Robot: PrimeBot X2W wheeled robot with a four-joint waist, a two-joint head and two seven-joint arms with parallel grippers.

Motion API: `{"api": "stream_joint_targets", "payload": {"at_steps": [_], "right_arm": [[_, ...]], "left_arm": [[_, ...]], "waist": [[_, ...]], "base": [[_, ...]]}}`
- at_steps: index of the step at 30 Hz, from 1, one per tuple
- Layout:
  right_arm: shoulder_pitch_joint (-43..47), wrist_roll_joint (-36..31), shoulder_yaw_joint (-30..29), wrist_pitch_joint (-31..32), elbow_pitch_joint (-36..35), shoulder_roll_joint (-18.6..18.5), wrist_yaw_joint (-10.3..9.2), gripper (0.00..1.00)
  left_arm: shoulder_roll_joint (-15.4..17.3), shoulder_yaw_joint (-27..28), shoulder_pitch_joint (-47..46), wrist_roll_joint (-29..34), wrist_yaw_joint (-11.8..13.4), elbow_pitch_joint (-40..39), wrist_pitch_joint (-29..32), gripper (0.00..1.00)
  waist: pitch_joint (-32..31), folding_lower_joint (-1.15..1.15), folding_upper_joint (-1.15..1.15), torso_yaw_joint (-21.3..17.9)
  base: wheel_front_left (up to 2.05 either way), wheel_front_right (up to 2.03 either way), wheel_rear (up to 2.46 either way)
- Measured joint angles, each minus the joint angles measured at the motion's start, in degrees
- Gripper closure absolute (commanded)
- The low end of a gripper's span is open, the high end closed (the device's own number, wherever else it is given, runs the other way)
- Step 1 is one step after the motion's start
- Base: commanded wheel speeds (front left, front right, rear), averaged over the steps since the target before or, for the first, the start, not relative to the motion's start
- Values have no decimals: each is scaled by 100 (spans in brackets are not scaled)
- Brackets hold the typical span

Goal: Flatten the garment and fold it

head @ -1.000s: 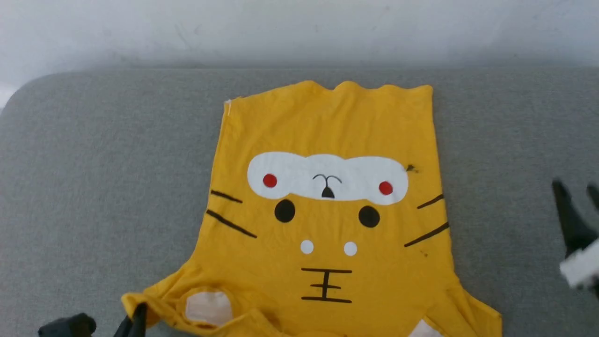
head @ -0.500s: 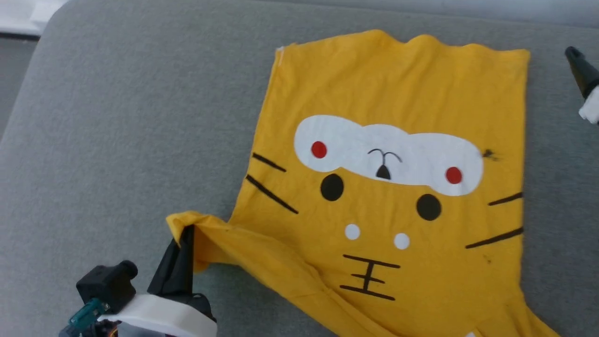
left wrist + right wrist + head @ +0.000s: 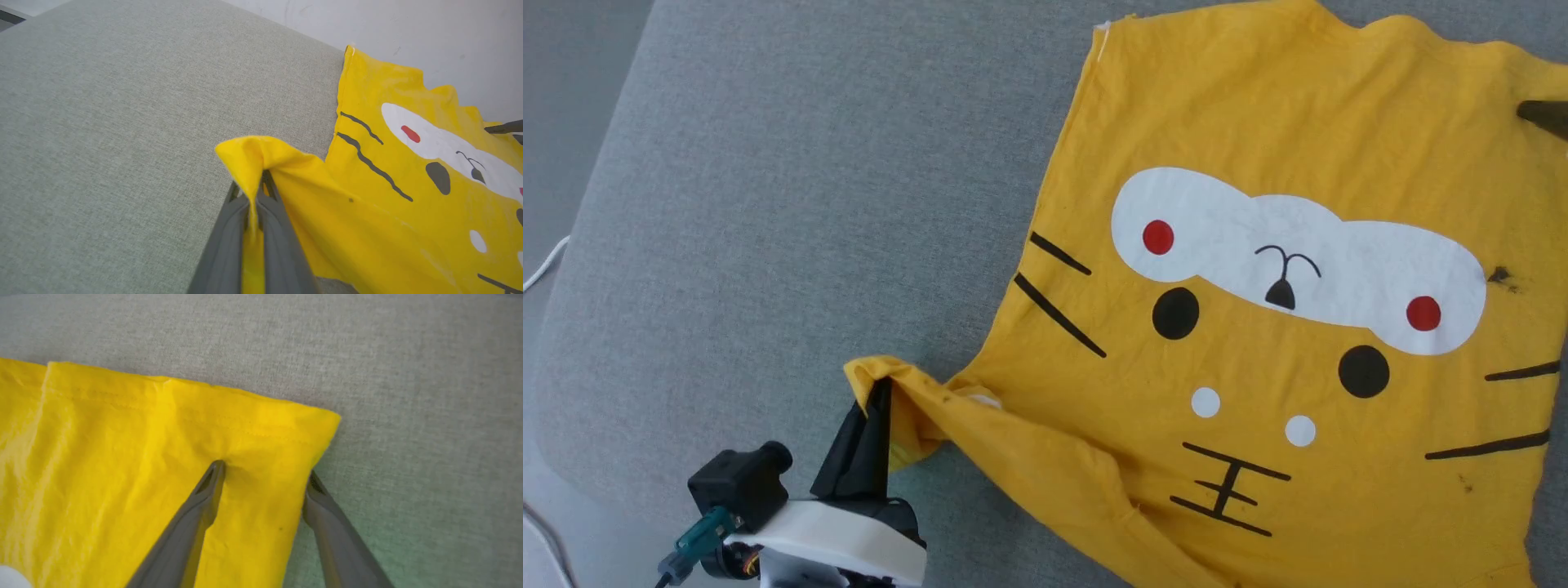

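The yellow T-shirt [image 3: 1258, 106] lies print-up on the grey cushion [image 3: 768, 204], its tiger face skewed in the head view. My left gripper [image 3: 876, 394] is shut on the tip of the shirt's left sleeve, which is drawn out into a ridge off the body. In the left wrist view the yellow sleeve [image 3: 261, 151] bunches over the closed left gripper [image 3: 254, 192]. My right gripper [image 3: 263, 475] stands open over the hem corner of the T-shirt [image 3: 122, 457], one fingertip [image 3: 213, 470] on the cloth, the other at its side edge. One dark right finger [image 3: 1543, 117] shows at the head view's right edge.
The grey cushion has a rounded corner at the left, with floor and a thin white cable [image 3: 543, 265] beyond it. A white wall [image 3: 408, 24] rises behind the cushion's far edge. Bare grey fabric stretches left of the shirt.
The head camera has swung, shifting the whole picture. My left gripper has drawn the crumpled sleeve a little in toward the shirt's body. My right gripper has come from beside the shirt onto its hem corner.
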Motion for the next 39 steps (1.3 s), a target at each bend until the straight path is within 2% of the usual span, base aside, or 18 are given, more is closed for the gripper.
{"api": "stream_joint_targets", "payload": {"at_steps": [1, 6, 11, 16, 21, 25, 28, 30, 35, 39], "right_arm": [[-31, -2, 1, 109, 19, -12, -1, 100], [37, -115, 311, 221, -140, 57, 0, 100], [396, -73, 1011, -237, -900, -32, 2, 100], [853, 303, 1385, -542, -2204, -701, 2, 100], [2022, 614, 1147, -514, -3477, -1443, 2, 100], [3483, 684, 495, -359, -4409, -1577, 3, 100], [4721, 625, -172, -172, -5086, -1361, 2, 100], [5550, 580, -630, -40, -5488, -1016, 2, 100], [7359, 539, -1234, 245, -6178, 230, 2, 100], [8155, 557, -1359, 263, -6323, 1146, 2, 100]], "left_arm": [[-2, 4, 0, -4, -14, 22, -14, 100], [9, 60, 2, -56, -13, 94, -19, 100], [111, 127, 25, -64, -1, 115, 34, 100], [242, 279, 215, -147, 165, 109, 87, 100], [430, 450, 560, -220, 300, 44, 146, 100], [564, 577, 797, -283, 408, -37, 232, 100], [647, 672, 988, -319, 499, -105, 285, 100], [694, 708, 1060, -367, 543, -138, 327, 100], [776, 809, 1150, -446, 600, -177, 386, 100], [814, 859, 1187, -477, 647, -159, 425, 100]], "waist": [[-1, 0, 0, 12], [-112, 1, 0, -21], [-366, 2, 0, -160], [-721, 1, 0, -352], [-1049, 0, 0, -652], [-1260, 0, 0, -966], [-1394, 0, 0, -1231], [-1468, 0, 0, -1408], [-1608, -1, 0, -1815], [-1701, 0, 0, -2054]], "base": [[0, 0, 0], [0, 0, 0], [0, 0, 0], [0, 0, 0], [0, 0, 0], [0, 0, 0], [0, 0, 0], [0, 0, 0], [0, 0, 0], [0, 0, 0]]}}
